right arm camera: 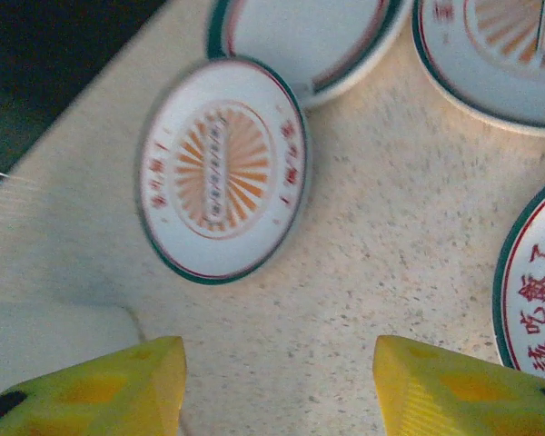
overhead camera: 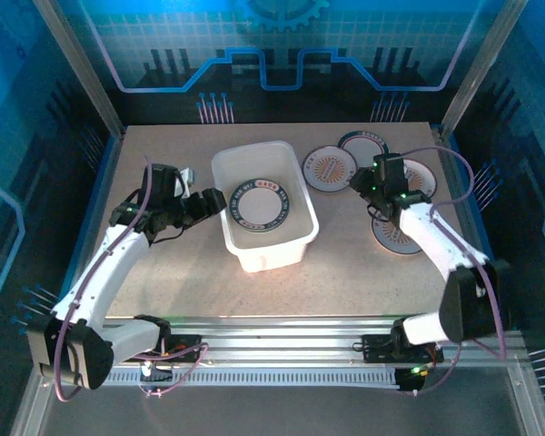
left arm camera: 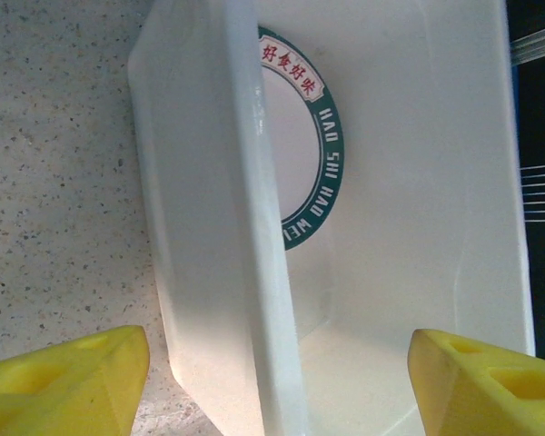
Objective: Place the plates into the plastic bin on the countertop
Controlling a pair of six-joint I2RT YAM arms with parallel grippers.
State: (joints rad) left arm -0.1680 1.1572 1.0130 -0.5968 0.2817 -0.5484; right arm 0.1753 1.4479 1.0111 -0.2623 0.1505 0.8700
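White plastic bin (overhead camera: 254, 256) is holding one green-rimmed plate (overhead camera: 261, 204) | several plates (overhead camera: 330, 169) are waiting at counter (overhead camera: 345, 272) far-right corner | left gripper (overhead camera: 214, 202), right gripper (overhead camera: 382, 193) are hanging wide, empty.

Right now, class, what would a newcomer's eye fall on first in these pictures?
The white plastic bin stands mid-table, with one green-rimmed plate lying inside it. To its right, a cluster of plates, some with orange sunburst centres, lies on the speckled countertop. Both yellow-fingered grippers are open: the left gripper straddles the bin's wall, and the right gripper hovers over the cluster.
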